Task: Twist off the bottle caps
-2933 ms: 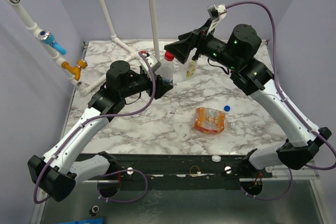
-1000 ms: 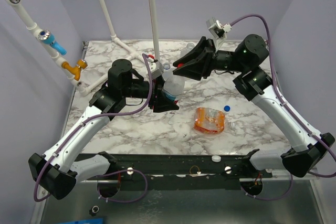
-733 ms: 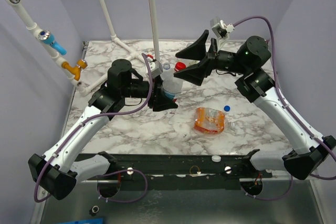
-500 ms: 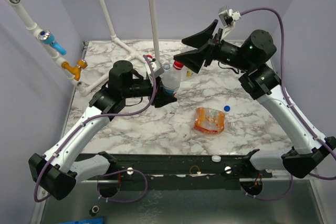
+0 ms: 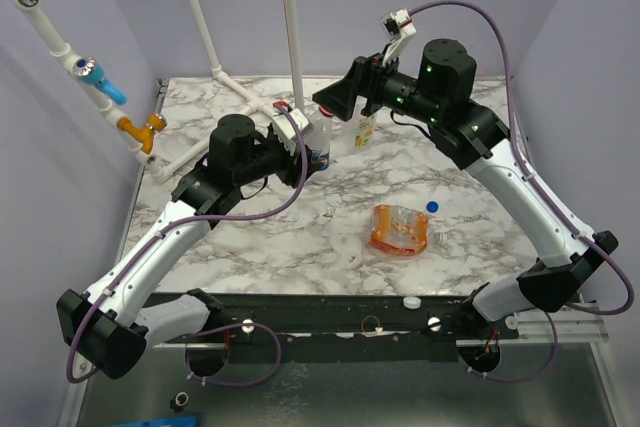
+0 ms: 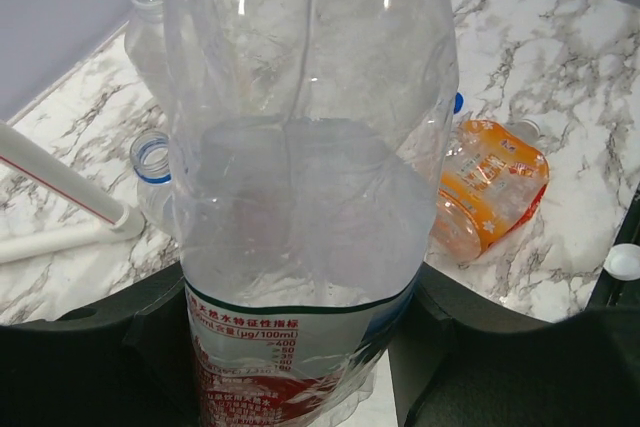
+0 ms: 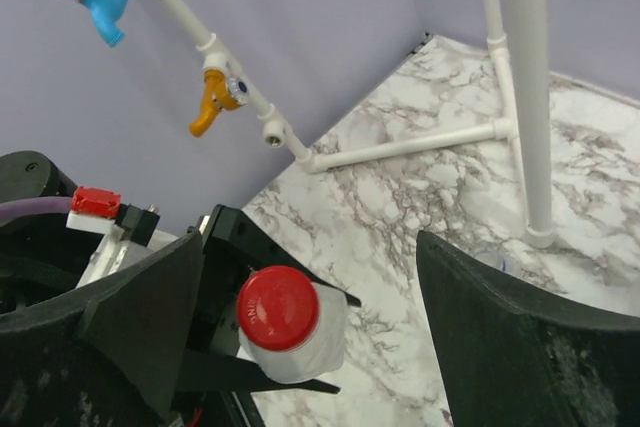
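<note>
My left gripper (image 5: 306, 155) is shut on a clear bottle with a red label (image 5: 318, 138) and holds it upright at the back middle of the table. In the left wrist view the bottle (image 6: 300, 147) fills the frame between the black fingers (image 6: 470, 347). Its red cap (image 7: 278, 307) is on the neck. My right gripper (image 7: 330, 337) is open just above and around the cap, not touching it; it also shows in the top view (image 5: 336, 104). An orange-labelled bottle (image 5: 400, 229) lies on its side, with a blue cap (image 5: 432, 206) beside it.
A bottle with a yellow-green label (image 5: 365, 128) stands behind the held one. Two uncapped clear bottles (image 6: 150, 162) stand by a white pipe frame (image 5: 290, 27). A white cap (image 5: 411, 301) lies at the table's front edge.
The right gripper opened off the red cap, lifted away to the right, then came back over it. The left arm brought the tilted bottle back upright.
</note>
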You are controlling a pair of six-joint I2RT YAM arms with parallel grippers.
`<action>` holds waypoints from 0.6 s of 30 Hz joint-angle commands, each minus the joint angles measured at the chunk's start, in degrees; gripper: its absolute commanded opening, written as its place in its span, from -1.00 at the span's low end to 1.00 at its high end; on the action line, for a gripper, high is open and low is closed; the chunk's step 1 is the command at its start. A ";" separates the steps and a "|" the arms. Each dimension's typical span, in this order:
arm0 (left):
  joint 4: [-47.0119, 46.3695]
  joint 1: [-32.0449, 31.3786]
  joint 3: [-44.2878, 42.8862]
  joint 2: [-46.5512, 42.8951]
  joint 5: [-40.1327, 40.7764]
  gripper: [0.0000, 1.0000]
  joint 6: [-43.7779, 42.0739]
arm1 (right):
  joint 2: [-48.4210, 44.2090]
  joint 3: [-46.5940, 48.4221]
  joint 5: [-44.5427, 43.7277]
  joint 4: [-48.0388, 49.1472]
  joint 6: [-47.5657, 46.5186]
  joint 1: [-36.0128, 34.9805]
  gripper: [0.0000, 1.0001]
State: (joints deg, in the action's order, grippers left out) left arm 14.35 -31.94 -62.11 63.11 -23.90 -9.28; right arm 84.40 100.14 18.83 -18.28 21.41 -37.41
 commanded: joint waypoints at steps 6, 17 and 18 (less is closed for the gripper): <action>-1.27 0.04 -0.08 0.39 3.83 -1.00 -0.22 | 0.73 -0.41 -2.60 -0.01 1.53 -3.09 0.56; -1.68 0.02 -0.15 -0.36 3.69 -1.00 0.97 | 2.28 -1.11 -3.98 0.10 2.41 -3.10 0.29; -1.68 0.04 -0.12 -0.36 3.65 -1.00 1.09 | 2.51 -0.73 -4.00 -0.20 2.58 -3.11 0.26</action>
State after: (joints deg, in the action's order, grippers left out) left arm 14.22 -31.94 -62.11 63.35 -21.10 -8.97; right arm 85.30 99.29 16.38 -18.55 23.31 -40.42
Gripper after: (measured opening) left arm 0.573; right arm 0.656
